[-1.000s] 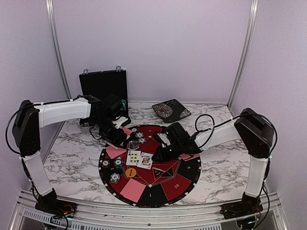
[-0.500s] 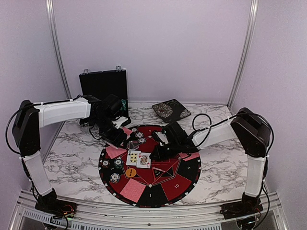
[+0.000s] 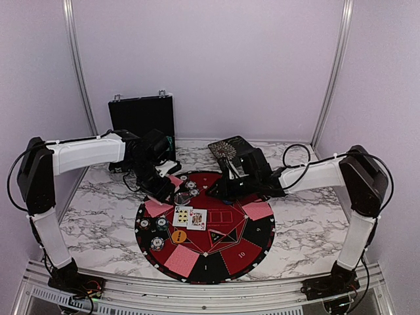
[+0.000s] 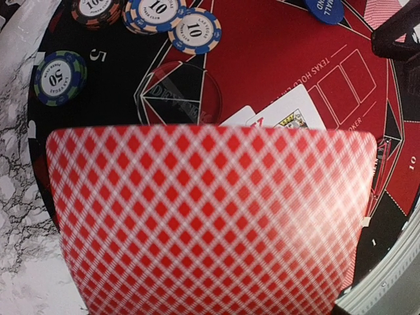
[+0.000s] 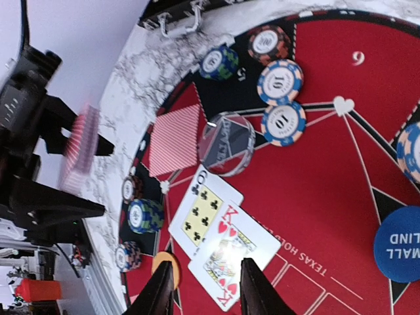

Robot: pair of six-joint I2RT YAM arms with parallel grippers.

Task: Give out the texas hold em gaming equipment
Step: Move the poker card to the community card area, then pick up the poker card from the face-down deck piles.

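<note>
The left gripper [image 3: 162, 178] hangs over the far-left part of the mat [image 3: 226, 252], clenched on the red-backed cards [image 4: 210, 223]; their squared-up back fills the lower part of its wrist view, so its fingers are hidden and I judge the hold from the cards hanging clear of the felt. The right gripper [image 5: 207, 279] is released and empty, poised above the face-up pair [image 5: 216, 236] near the mat's middle. These cards will likely handle light, thin, bendy and slick; a held stack can fan or slide apart, so pinching flat across the faces near one short edge looks safest. A card lying flat offers no edge; tipping up a corner should help. The chips [image 5: 280, 80] and the clear button disc [image 5: 226, 144] look stiff and small, best taken across the rim; the marble counter [image 3: 105, 210] surrounds the mat.
</note>
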